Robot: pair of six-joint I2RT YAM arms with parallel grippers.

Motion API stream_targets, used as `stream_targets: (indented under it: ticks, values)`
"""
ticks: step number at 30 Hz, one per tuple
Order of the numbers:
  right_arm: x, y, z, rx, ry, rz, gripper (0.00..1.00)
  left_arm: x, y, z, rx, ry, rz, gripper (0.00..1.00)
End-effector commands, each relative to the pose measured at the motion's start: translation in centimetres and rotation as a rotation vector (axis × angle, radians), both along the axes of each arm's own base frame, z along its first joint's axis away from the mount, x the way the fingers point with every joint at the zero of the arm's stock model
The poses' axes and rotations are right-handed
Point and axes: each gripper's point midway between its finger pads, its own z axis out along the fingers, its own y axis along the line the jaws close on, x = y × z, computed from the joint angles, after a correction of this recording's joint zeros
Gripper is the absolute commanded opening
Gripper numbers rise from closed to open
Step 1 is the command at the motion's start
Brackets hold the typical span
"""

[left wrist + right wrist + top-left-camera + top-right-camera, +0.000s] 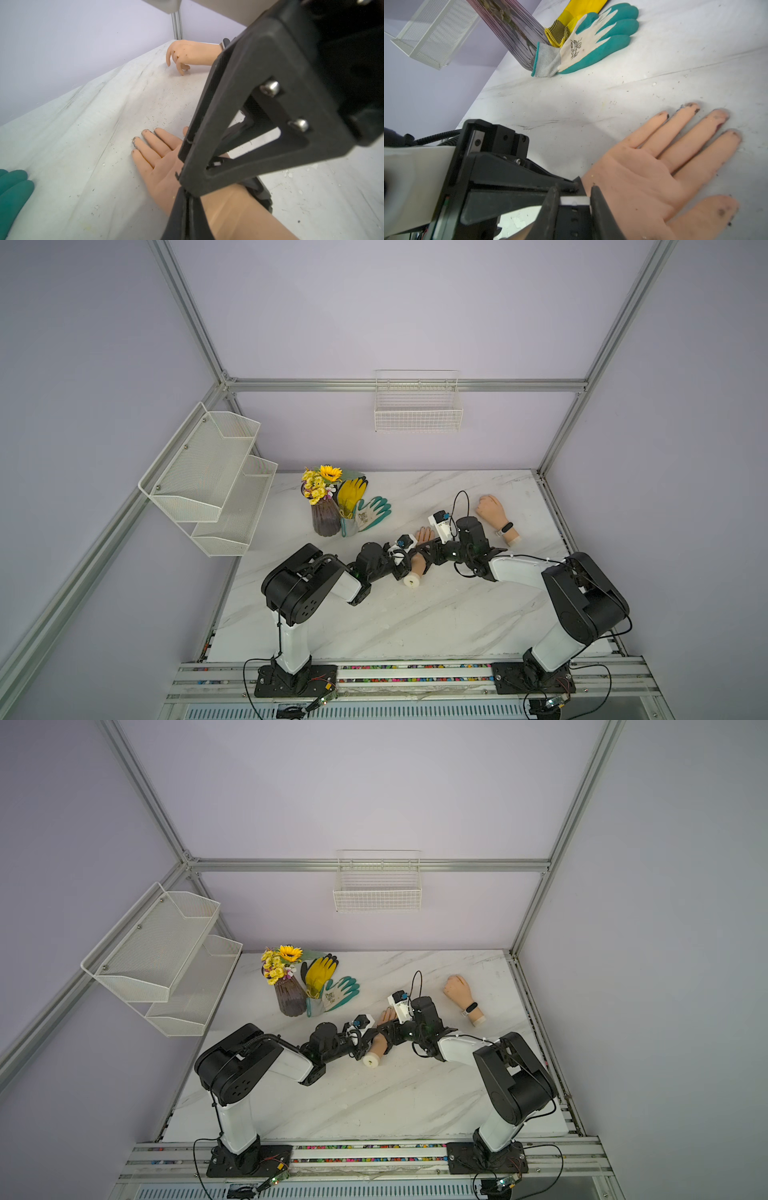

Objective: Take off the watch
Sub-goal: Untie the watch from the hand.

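teal glove (591, 41) lies well to the left of the palm-up mannequin hand (643, 182). left gripper (187, 198) is clenched tight over that hand's wrist; whether it pinches anything cannot be told. the watch (572, 220) wraps that wrist. right gripper (573, 196) grasps the watch at its silver buckle (575, 201). a curled mannequin hand (492, 510) lies well right of it.
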Motion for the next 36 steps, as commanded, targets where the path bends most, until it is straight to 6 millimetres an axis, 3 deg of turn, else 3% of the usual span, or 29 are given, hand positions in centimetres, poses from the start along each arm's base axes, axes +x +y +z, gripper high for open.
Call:
stream_targets:
  ticks: [1, 11, 22, 29, 36]
  values:
    - [0.2, -0.5, 0.1, 0.007, -0.001, -0.045, 0.18, 0.4, 0.5, 1.3, -0.013, -0.036, 0.031, 0.0]
    - [0.0, -2.0, 3.3, 0.102, -0.057, -0.162, 0.13, 3.2, 3.1, -0.1, 0.049, -0.006, 0.248, 0.0]
    - [0.1, -3.8, 3.5, 0.115, -0.069, -0.279, 0.11, 5.0, 6.1, -0.8, 0.099, 0.01, 0.444, 0.0]
    - [0.1, -4.0, 3.3, 0.116, -0.062, -0.292, 0.11, 5.1, 5.9, -0.8, 0.092, 0.021, 0.441, 0.0]
    - [0.0, -4.5, 3.8, 0.131, -0.073, -0.319, 0.11, 5.7, 6.9, -1.3, 0.097, 0.056, 0.515, 0.0]
